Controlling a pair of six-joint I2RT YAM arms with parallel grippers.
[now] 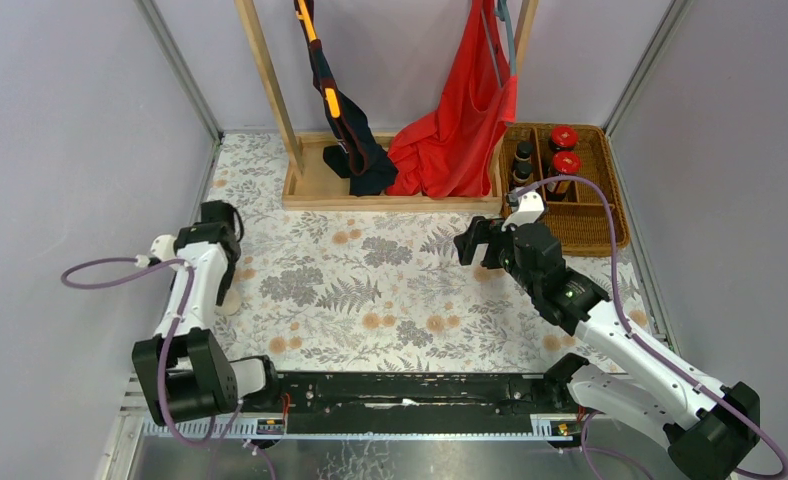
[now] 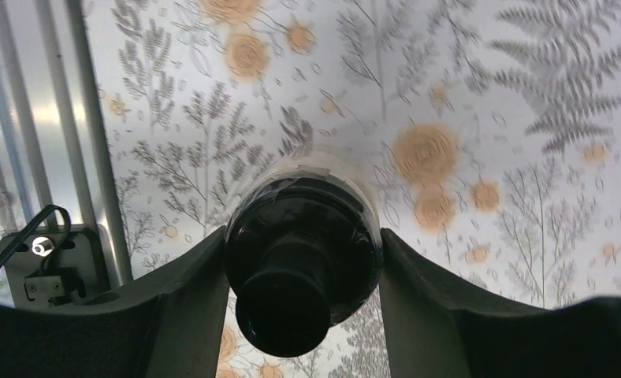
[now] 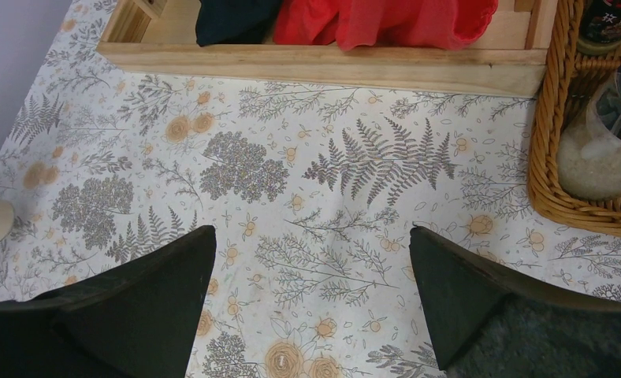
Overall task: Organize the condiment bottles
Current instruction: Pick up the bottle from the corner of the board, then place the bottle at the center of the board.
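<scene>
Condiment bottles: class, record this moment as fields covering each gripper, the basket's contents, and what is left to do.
left gripper: shut on held pale bottle, black cap toward the wrist camera
right gripper: open, empty, over the floral tablecloth
wicker basket: two red-lidded jars, two dark black-capped bottles, second pale bottle
left to do: held pale bottle not yet in the wicker basket
</scene>
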